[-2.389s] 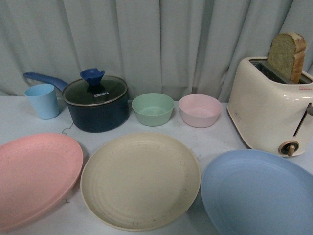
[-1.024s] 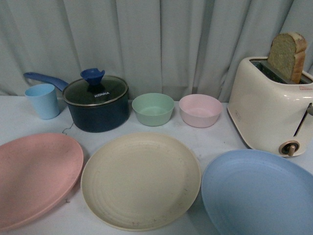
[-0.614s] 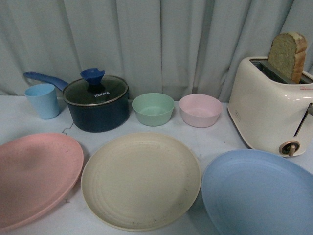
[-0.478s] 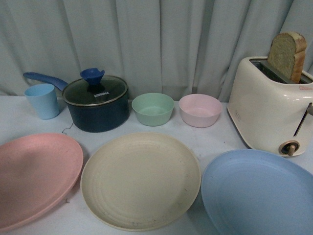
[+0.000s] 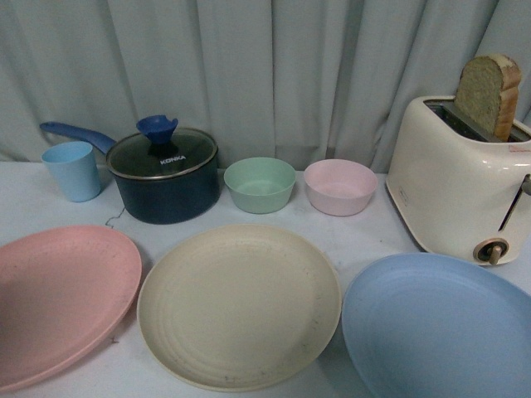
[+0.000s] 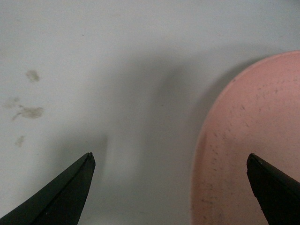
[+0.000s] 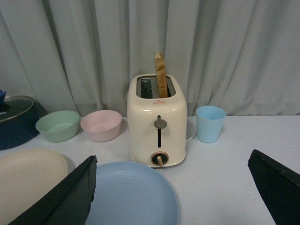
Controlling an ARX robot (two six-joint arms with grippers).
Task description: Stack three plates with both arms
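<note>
Standing in the toaster (image 5: 452, 191) beside the blue plate (image 5: 431, 332), bread (image 5: 487, 95) pokes up.

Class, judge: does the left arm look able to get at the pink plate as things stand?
Probably yes: the open left tool frames the rim of the pink plate, with only bare table beside it and nothing between.

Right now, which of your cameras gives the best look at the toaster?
The right wrist view: the cream toaster stands whole, with its lever, knob and bread slice showing. The front view crops one side. The left wrist view shows none of it, only table and pink plate.
</note>
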